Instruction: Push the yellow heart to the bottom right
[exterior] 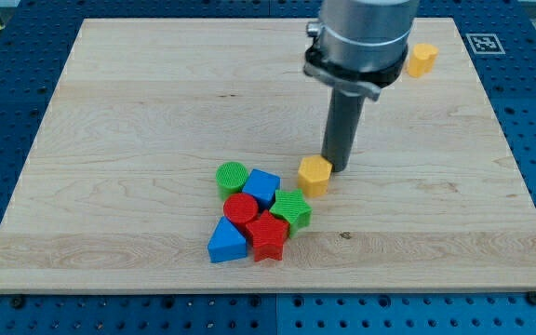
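Note:
A yellow block (422,59) that looks like the heart lies near the view's top right corner of the wooden board (110,112), just right of the arm's grey body. A second yellow block (314,174), hexagon-like, lies near the board's middle. My tip (332,168) rests on the board at this second block's upper right side, touching it or nearly so. The tip is far below and to the left of the heart-like block.
A tight cluster lies left of and below the tip: a green cylinder (232,175), a blue cube (261,187), a green star (292,208), a red cylinder (241,207), a red star (268,234) and a blue triangle (227,242).

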Robot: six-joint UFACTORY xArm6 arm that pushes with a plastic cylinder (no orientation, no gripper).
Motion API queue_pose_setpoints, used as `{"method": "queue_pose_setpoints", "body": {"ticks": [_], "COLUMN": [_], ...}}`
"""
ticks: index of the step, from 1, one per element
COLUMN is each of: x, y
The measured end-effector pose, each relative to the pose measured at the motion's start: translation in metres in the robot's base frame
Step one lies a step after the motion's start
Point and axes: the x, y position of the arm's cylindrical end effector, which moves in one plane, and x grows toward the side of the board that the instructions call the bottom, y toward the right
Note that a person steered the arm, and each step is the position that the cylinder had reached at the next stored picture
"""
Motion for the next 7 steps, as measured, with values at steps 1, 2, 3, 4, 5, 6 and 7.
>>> {"method": "queue_pose_setpoints", "body": {"ticks": [1, 2, 3, 4, 5, 6, 7], "x": [0.022, 0.032, 0.032, 0.017, 0.002, -0.042, -0.106], "y": [-0.023, -0.033, -0.012, 0.044, 0.083, 0.066, 0.051]}}
